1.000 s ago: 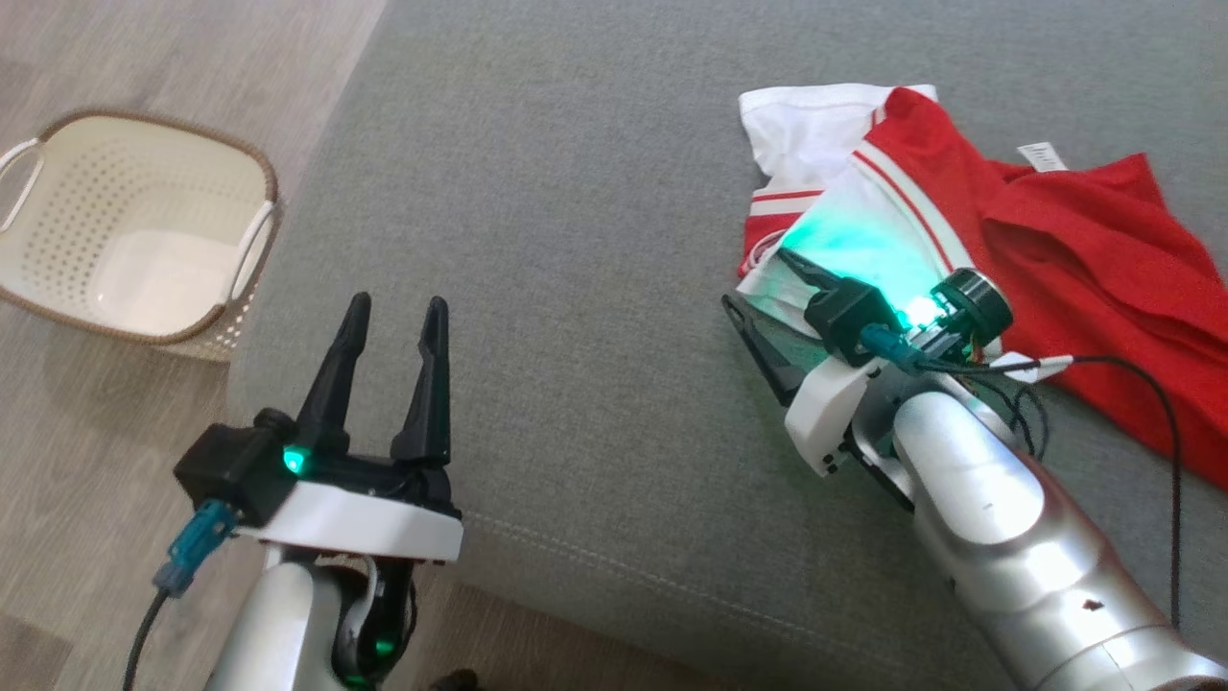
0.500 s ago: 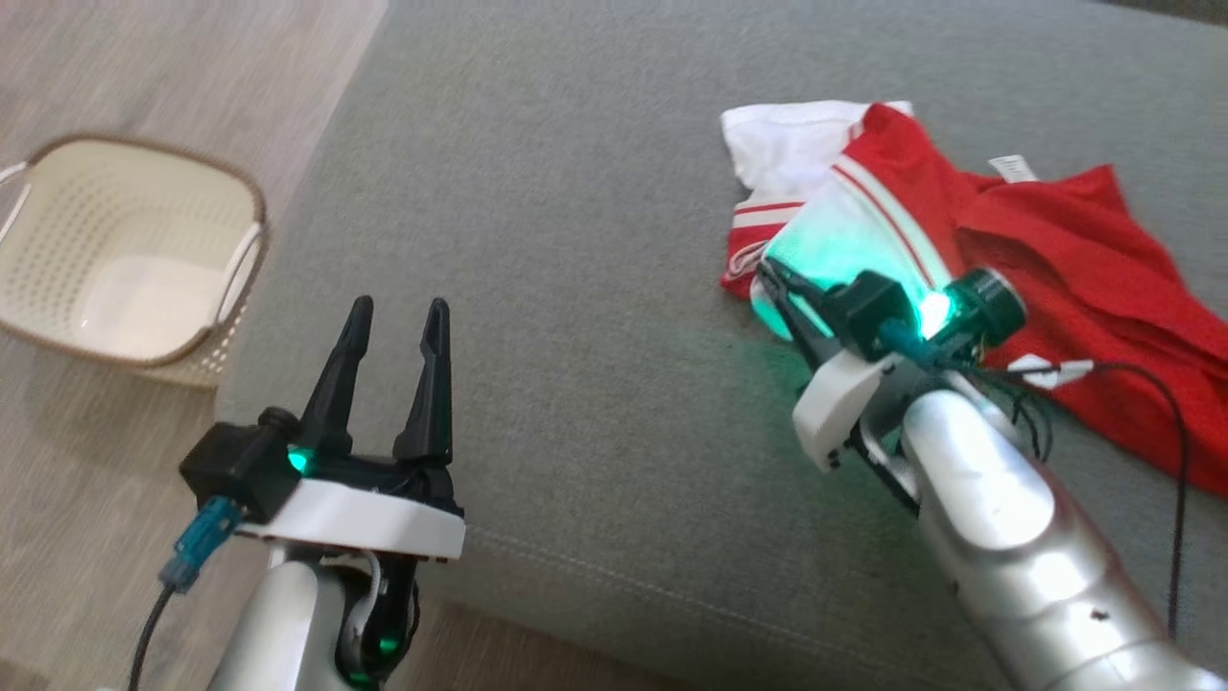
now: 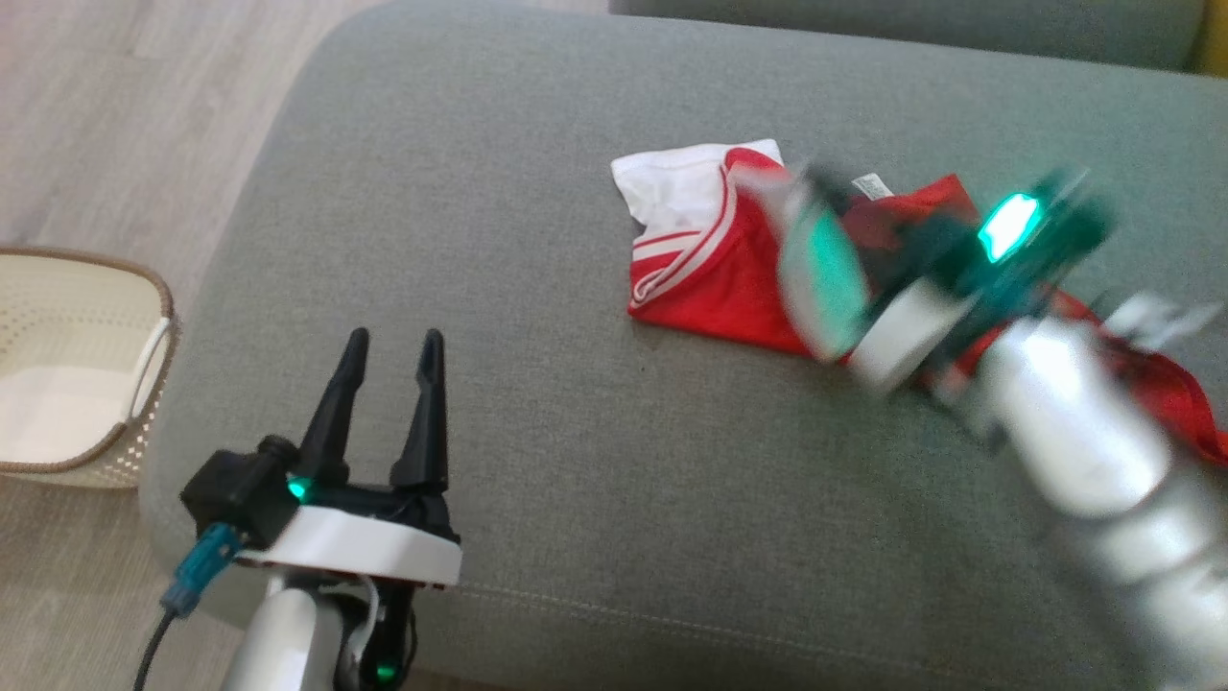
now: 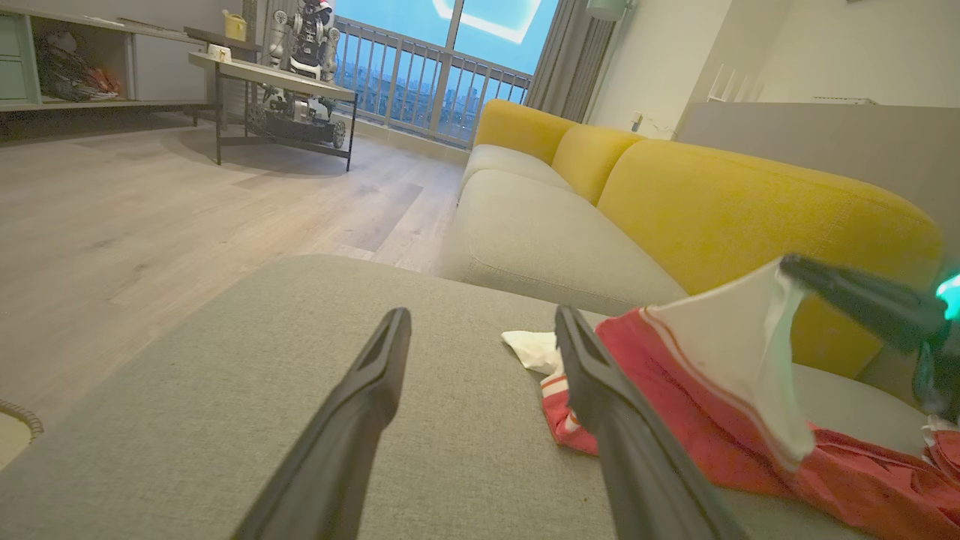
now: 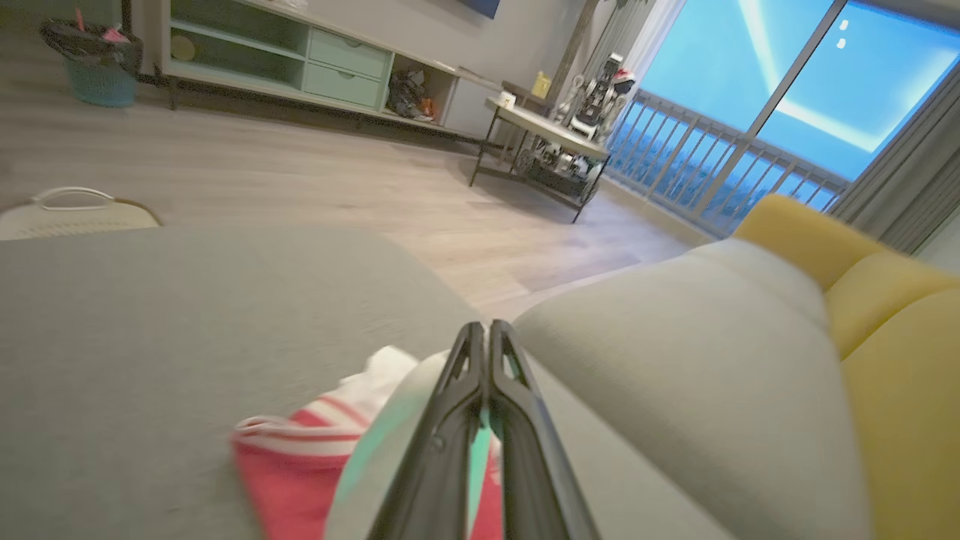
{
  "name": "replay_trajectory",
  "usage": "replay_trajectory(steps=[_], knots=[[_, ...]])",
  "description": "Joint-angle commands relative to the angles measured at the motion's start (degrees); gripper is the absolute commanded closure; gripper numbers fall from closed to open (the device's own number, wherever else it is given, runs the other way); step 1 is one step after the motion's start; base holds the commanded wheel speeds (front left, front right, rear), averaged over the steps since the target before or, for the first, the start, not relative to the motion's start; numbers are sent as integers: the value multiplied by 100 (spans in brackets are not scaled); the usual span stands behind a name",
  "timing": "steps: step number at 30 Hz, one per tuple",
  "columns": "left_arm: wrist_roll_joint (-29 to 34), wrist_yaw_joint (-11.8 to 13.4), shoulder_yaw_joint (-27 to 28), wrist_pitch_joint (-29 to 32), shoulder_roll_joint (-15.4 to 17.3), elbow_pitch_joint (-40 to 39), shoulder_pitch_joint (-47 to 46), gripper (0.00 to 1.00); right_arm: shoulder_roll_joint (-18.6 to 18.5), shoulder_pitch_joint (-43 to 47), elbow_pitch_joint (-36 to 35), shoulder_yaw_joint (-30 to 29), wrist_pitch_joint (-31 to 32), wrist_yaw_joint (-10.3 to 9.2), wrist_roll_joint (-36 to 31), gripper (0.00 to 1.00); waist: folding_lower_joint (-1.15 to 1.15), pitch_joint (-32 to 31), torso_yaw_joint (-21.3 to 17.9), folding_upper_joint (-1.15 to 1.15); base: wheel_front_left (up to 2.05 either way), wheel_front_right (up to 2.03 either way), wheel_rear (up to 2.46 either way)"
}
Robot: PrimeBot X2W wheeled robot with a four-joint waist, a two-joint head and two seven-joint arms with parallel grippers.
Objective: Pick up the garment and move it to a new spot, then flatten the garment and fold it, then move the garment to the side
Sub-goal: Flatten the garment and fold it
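Though blurred, right end effector (image 5: 480,331) clamping garment (image 3: 712,288)

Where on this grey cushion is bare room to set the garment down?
Bare cushion spreads between the left pincer and the garment, and along its near edge. The right side is crowded: the garment and the right pincer, shut on its white panel.

No writing, brand or number could be read anywhere. A small white tag (image 3: 868,182) lay at the far edge of the red and white garment (image 3: 710,288), but it was blurred and any print on it could not be made out. Items on the far shelf unit (image 5: 300,67) were too small to show lettering.
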Motion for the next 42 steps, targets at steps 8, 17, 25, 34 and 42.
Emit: replay_trajectory(steps=[8,17,25,34,42], knots=[[-179,-32,-137,-30,27,-212,-431,0,-1304,-2546,310,259,395,-2,445,100,1,651,263,0,0,0,0],[-400,-34,-375,-30,27,-225,-705,0,-1695,-4382,1834,-463,161,-2,-275,100,1,1344,679,0,0,0,0],[-460,7,-496,-30,27,-219,-830,0,-1173,-4625,2521,-859,-201,-2,-796,100,1,1498,753,0,0,0,0],[-297,12,-327,-30,27,-156,-804,0,-595,-4329,2226,-358,-349,-2,-519,100,1,1148,406,0,0,0,0],[-122,0,-64,-30,27,-94,-617,0,-59,-3324,858,745,-248,-2,478,100,1,448,-22,0,0,0,0]])
